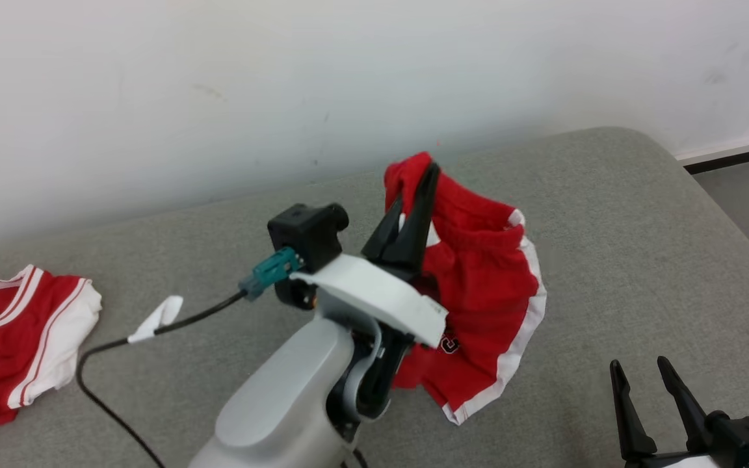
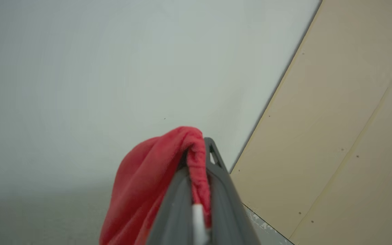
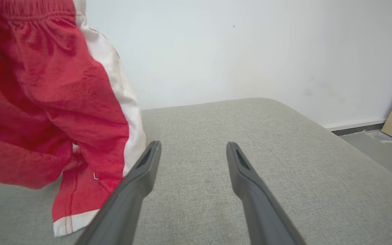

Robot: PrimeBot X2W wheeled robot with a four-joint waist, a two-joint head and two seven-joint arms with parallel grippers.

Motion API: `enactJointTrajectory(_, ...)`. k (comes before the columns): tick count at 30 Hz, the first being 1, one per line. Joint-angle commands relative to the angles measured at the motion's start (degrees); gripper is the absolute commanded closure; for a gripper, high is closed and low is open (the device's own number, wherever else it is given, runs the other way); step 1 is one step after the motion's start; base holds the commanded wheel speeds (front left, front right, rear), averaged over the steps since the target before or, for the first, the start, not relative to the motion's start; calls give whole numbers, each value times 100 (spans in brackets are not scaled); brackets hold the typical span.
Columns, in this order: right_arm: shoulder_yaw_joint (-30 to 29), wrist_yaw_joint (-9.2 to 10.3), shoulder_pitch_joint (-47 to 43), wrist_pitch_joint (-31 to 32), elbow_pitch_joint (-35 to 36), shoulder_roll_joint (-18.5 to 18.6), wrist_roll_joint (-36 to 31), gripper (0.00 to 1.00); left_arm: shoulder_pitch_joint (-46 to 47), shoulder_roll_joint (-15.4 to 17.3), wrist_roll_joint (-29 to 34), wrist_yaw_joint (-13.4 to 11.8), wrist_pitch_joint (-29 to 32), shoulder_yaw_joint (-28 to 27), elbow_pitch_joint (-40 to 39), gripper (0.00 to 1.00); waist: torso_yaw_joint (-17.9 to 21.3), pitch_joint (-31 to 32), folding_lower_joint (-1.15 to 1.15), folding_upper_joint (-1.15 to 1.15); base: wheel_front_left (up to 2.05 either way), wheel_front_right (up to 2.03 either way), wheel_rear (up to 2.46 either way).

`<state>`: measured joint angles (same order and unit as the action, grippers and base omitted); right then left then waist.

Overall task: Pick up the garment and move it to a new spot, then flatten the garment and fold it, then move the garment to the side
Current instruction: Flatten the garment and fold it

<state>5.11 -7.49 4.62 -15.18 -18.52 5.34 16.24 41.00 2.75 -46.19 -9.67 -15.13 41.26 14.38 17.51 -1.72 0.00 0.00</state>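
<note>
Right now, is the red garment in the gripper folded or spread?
Neither: the red garment hangs bunched, pinched in the shut left gripper.

We find all three views bright and evenly lit by soft, diffuse light, without glare, and only a faint shadow lies on the grey fabric cushion [image 1: 608, 273] beneath the red garment with white trim [image 1: 478, 292]. In the left wrist view the dark left pincer [image 2: 198, 153] and the cloth it clamps are blurred, and the right wrist view bows the cushion's far edge.
</note>
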Motion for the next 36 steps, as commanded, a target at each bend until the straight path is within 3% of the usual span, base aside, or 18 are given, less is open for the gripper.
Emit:
enactJointTrajectory(1, -24, 0, -66, 5, 12, 29, -11, 0, -226, 23, 105, 73, 0, -68, 65, 100, -60, 9, 0, 0, 0, 0, 0)
enactJointTrajectory(3, -59, 0, -120, 5, 16, 42, -21, 0, -569, 33, 219, 244, -1, -199, 182, 100, -145, 27, 0, 0, 0, 0, 0)
enactJointTrajectory(8, -106, 0, -187, 6, 2, 65, -53, 0, -1462, 260, 425, 938, -2, -332, 357, 100, -370, 65, 0, 0, 0, 0, 0)
enactJointTrajectory(12, -104, 0, -209, 6, -10, 44, -73, 0, -2137, 486, 587, 1276, -1, -503, 514, 100, -518, 98, 0, 0, 0, 0, 0)
enactJointTrajectory(22, -103, 0, -280, 6, -35, 76, -60, 0, -3253, 741, 1090, 1525, -2, -1500, 974, 100, -727, 192, 0, 0, 0, 0, 0)
enactJointTrajectory(34, -69, 0, -214, 6, -52, 95, -54, 0, -3257, 658, 1942, 1650, -2, -2346, 1841, 100, -752, 205, 0, 0, 0, 0, 0)
enactJointTrajectory(35, -75, 0, -216, 6, -52, 96, -54, 0, -3247, 652, 2008, 1653, -2, -2405, 1883, 64, -750, 205, 0, 0, 0, 0, 0)
enactJointTrajectory(36, -81, 0, -222, 6, -51, 98, -54, 0, -3254, 633, 2060, 1642, -2, -2476, 1948, 7, -747, 206, 0, 0, 0, 0, 0)
